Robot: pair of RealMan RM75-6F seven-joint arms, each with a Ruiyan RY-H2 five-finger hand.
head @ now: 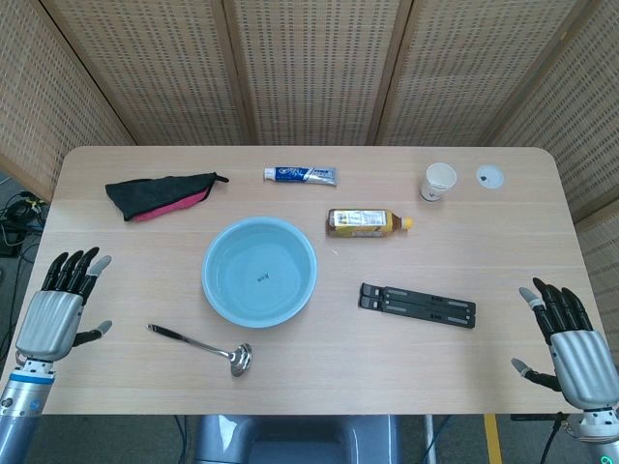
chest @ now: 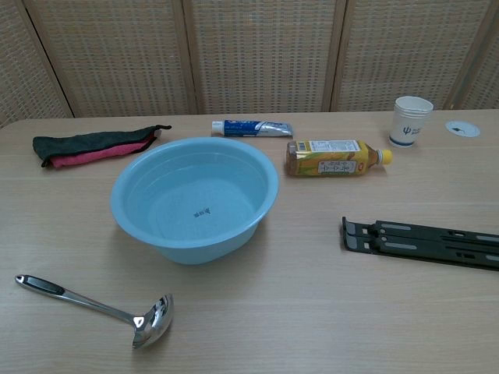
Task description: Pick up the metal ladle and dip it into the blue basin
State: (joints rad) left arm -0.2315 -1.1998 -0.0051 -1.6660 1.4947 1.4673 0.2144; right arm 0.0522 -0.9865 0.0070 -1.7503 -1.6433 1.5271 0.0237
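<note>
The metal ladle (head: pixel 201 346) (chest: pixel 101 308) lies flat on the table, its dark-tipped handle pointing left and its bowl to the right, just in front of the blue basin (head: pixel 259 271) (chest: pixel 195 198). The basin stands mid-table with water in it. My left hand (head: pixel 60 304) hovers at the table's left edge, fingers spread and holding nothing, well left of the ladle's handle. Over at the right edge, my right hand (head: pixel 571 343) is likewise spread and holds nothing. Neither hand shows in the chest view.
A black folding stand (head: pixel 418 304) (chest: pixel 425 242) lies right of the basin. Behind the basin are a yellow drink bottle (head: pixel 366 222) (chest: pixel 334 157), a toothpaste tube (head: pixel 300 175) (chest: pixel 251 128), a black-and-pink pouch (head: pixel 160 195) (chest: pixel 92 145), a paper cup (head: pixel 438 182) (chest: pixel 411 120) and a white lid (head: pixel 489 177).
</note>
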